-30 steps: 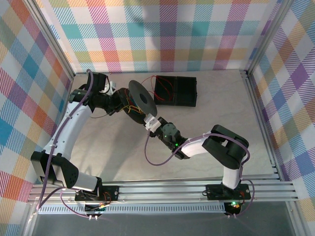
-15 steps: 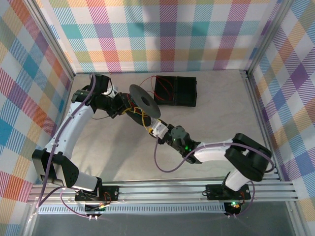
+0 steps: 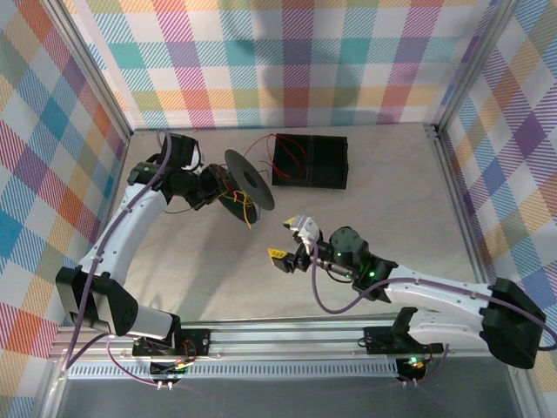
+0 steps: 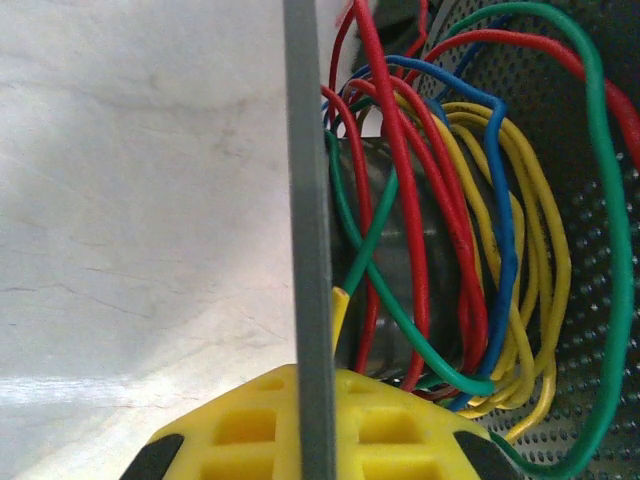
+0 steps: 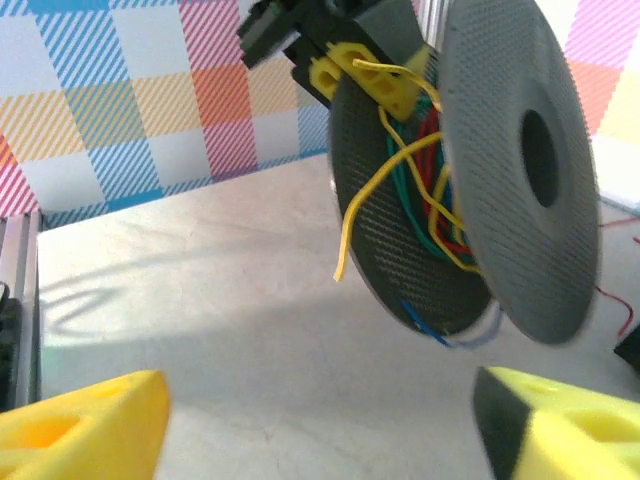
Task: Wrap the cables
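A black spool (image 3: 248,178) hangs above the table at the back left, my left gripper (image 3: 211,185) shut on its flange. Red, yellow, blue and green cables (image 4: 450,270) are wound loosely round its hub, between the flanges. In the left wrist view the flange edge (image 4: 305,200) runs down into my left gripper (image 4: 305,400). One yellow cable end (image 5: 350,235) dangles free below the spool (image 5: 520,170). My right gripper (image 3: 291,240) stands open in front of the spool, apart from it. Its fingers (image 5: 85,420) are spread wide over bare table.
A black box (image 3: 311,161) lies behind the spool with thin red cables (image 3: 291,155) draped over its left part. Checked walls and metal frame posts close in the table on three sides. A rail (image 3: 348,335) runs along the near edge.
My right gripper has drawn back from the spool toward the near right, and the arm's elbow has swung out to the right. The left arm and spool have barely moved.
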Controlling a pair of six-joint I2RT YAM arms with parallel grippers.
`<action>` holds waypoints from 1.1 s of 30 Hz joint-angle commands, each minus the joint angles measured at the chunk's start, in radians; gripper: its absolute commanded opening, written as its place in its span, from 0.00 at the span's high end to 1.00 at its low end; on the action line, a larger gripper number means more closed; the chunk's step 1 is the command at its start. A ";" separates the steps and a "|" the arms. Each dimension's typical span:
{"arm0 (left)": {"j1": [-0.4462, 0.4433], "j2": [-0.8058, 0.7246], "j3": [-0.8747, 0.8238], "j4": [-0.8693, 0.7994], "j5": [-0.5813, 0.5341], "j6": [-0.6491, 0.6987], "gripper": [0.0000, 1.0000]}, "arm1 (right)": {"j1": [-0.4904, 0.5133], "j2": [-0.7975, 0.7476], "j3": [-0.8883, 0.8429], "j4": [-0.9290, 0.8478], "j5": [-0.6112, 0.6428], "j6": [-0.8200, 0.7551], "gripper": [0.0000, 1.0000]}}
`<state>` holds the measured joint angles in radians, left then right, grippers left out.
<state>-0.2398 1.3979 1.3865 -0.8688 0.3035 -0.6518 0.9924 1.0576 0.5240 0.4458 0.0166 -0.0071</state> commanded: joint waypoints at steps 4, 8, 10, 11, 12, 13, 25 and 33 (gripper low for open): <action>0.006 -0.212 -0.042 -0.005 -0.184 0.065 1.00 | -0.064 -0.002 0.176 -0.375 -0.054 0.278 0.01; 0.006 -0.341 -0.086 -0.040 -0.292 0.088 1.00 | -0.113 0.011 0.347 -0.623 -0.024 0.345 0.01; 0.005 -0.390 -0.097 -0.058 -0.335 0.100 1.00 | -0.136 0.051 0.468 -0.795 0.019 0.367 0.01; 0.005 -0.411 -0.101 -0.071 -0.356 0.107 1.00 | -0.145 0.078 0.533 -0.887 0.054 0.387 0.02; 0.005 -0.422 -0.100 -0.084 -0.374 0.115 1.00 | -0.151 0.105 0.585 -0.964 0.083 0.411 0.01; 0.005 -0.431 -0.098 -0.103 -0.389 0.123 1.00 | -0.159 0.128 0.629 -1.019 0.098 0.432 0.01; -0.012 -0.365 -0.196 -0.082 -0.374 0.159 1.00 | -0.319 0.297 0.764 -0.986 -0.120 0.392 0.01; -0.149 -0.255 -0.160 -0.030 -0.440 0.178 1.00 | -0.386 0.516 0.983 -1.136 -0.118 0.351 0.03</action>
<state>-0.3378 1.1374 1.1698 -1.0035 -0.0944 -0.4992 0.6144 1.5455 1.4235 -0.6022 -0.0734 0.3729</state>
